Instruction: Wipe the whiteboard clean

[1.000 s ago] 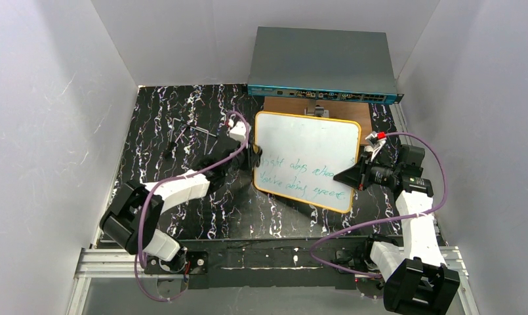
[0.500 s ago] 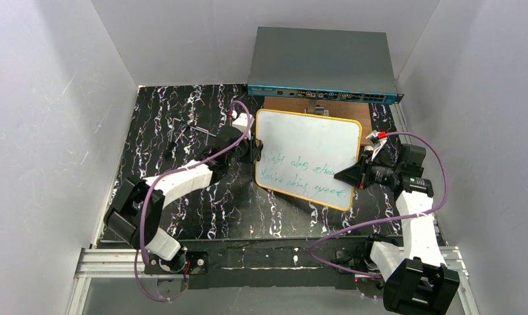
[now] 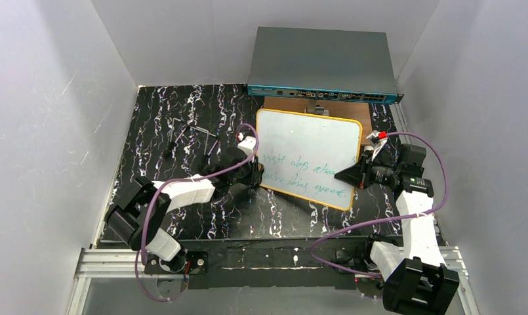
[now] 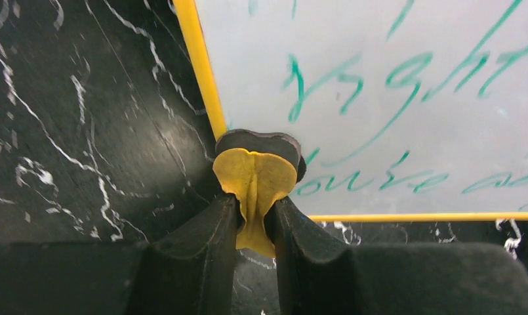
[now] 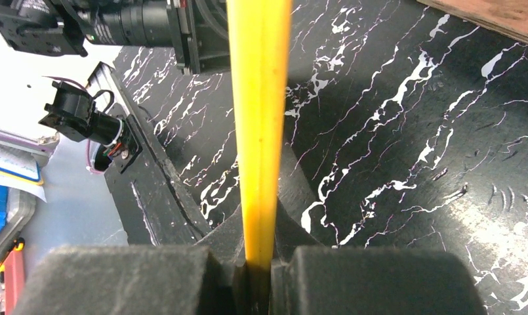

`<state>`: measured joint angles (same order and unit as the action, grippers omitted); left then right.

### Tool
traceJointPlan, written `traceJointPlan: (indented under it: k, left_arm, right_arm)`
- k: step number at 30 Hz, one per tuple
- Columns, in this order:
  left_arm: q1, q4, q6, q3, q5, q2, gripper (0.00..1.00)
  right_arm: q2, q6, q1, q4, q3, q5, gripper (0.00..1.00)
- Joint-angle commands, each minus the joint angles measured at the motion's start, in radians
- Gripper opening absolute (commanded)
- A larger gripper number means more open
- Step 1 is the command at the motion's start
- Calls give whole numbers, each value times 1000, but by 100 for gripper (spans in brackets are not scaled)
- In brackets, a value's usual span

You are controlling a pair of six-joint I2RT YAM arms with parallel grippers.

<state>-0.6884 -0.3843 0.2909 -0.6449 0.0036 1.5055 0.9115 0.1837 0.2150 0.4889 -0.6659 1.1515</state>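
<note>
Top view: whiteboard (image 3: pixel 308 157) lies skewed, right of desk (image 3: pixel 162 144) centre. Its far edge overlaps a wood board (image 3: pixel 353 110) that is mostly hidden under it. A grey box (image 3: pixel 321 63) sits behind both. 2 lines of green writing cross the near half, too small to read. Left gripper (image 3: pixel 253 172) is at the near-left corner and its jaws are hidden by the wrist. Right gripper (image 3: pixel 353 174) is on the right edge, and the grip can't be resolved here. There are thin dark bits (image 3: pixel 182 134) far-left on the desk that I can't ID.

Left wrist: left gripper (image 4: pixel 251 210) is clenched on a yellow eraser (image 4: pixel 256 180), folded between the fingers (image 4: pixel 208 230). The eraser's dark felt end touches the whiteboard (image 4: pixel 392 79) right at the rim corner. The writing is cut off top and right, so only fragments are legible. The lower frame is blocked by the gripper body.

Right wrist: right gripper (image 5: pixel 258 262) is clamped on the whiteboard (image 5: pixel 260 98), seen edge-on, with only the yellow rim showing. The face and writing are not visible. Can't tell whether the whiteboard is lifted or flat. A corner of the wood board (image 5: pixel 504 13) is clipped at top right. The left arm (image 5: pixel 117 23) at top left is cut off.

Surface: the desk (image 5: pixel 412 131) is glossy black with white marble veining. Plain white walls close it on 3 sides, and a metal rail (image 3: pixel 117 262) runs along the near edge.
</note>
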Motion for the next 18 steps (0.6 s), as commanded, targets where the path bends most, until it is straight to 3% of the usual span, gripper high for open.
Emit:
traceJointPlan:
  k: [1, 6, 9, 13, 18]
  left_arm:
    - [42, 20, -20, -151, -5, -4, 0]
    - [51, 51, -20, -198, -4, 13, 0]
    - [39, -9, 39, -101, 27, 11, 0]
    - [-18, -73, 68, 0, -30, 24, 0]
    - [-19, 3, 24, -85, -47, 15, 0]
  right_arm:
    - [-13, 22, -7, -48, -45, 128, 1]
    - [-20, 23, -4, -47, -45, 125, 1]
    - [-21, 24, -4, -46, -46, 129, 1]
    - [-17, 23, -4, -48, -45, 139, 1]
    - [-13, 22, -5, -48, -46, 144, 1]
